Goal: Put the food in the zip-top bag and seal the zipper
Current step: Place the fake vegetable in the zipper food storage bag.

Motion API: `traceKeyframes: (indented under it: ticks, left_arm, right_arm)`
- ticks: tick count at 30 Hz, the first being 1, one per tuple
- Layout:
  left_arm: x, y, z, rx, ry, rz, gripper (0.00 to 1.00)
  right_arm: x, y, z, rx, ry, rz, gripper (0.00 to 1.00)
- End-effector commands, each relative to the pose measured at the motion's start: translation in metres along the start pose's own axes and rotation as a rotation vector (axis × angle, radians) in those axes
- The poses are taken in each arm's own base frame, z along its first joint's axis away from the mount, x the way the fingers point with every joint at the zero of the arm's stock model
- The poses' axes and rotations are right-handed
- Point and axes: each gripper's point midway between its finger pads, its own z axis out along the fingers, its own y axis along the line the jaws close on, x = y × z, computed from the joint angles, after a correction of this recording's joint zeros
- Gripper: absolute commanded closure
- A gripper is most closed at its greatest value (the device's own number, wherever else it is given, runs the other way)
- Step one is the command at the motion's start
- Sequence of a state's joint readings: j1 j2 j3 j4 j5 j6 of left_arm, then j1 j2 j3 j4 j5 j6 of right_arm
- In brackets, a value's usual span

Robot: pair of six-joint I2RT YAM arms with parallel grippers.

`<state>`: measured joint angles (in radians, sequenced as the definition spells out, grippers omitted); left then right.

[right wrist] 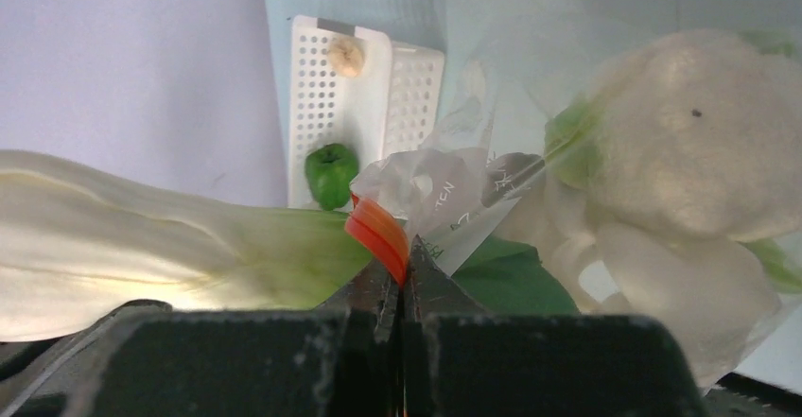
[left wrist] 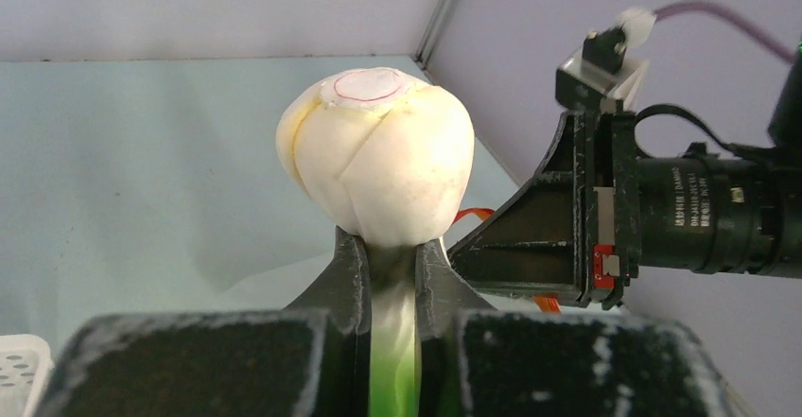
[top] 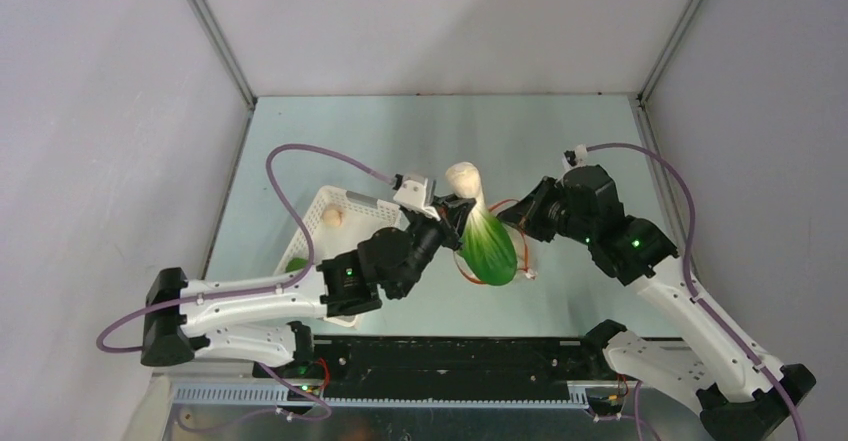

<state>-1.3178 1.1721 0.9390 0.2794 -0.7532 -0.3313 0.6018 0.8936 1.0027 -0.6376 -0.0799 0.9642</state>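
Note:
A bok choy hangs above the table with its white stalk end point(top: 463, 176) up and its green leaves point(top: 488, 246) down. My left gripper point(left wrist: 391, 256) is shut on the stalk just below the bulb point(left wrist: 378, 152). The leaves reach down to the mouth of the clear zip-top bag point(right wrist: 444, 185). My right gripper point(right wrist: 404, 280) is shut on its red-orange zipper point(right wrist: 378, 233) and holds that edge up. In the top view the right gripper point(top: 515, 223) sits just right of the leaves. A lumpy white cauliflower-like piece point(right wrist: 690, 143) shows through the bag's plastic.
The white perforated basket point(top: 325, 211) stands left of the bag, partly under my left arm. It holds a small mushroom point(top: 332, 217) and a small green piece point(top: 297, 263). Grey walls close in the table on the left, the right and the back.

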Motion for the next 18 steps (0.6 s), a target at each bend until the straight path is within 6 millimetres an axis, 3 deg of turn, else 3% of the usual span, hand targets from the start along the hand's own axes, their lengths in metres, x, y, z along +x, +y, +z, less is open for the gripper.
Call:
traceKeyframes:
  ticks: [1, 10, 18]
  left_arm:
    - [-0.061, 0.007, -0.014, -0.030, -0.205, -0.157, 1.00]
    - [-0.096, 0.026, -0.030, -0.148, -0.373, -0.101, 1.00]
    - [-0.084, 0.038, -0.026, -0.266, -0.357, -0.063, 1.00]
  right_arm:
    - [-0.002, 0.049, -0.019, -0.181, 0.058, 0.125, 1.00]
    - [0.021, 0.059, -0.022, -0.230, 0.213, 0.207, 1.00]
    - [0.027, 0.067, -0.028, -0.295, 0.250, 0.237, 1.00]
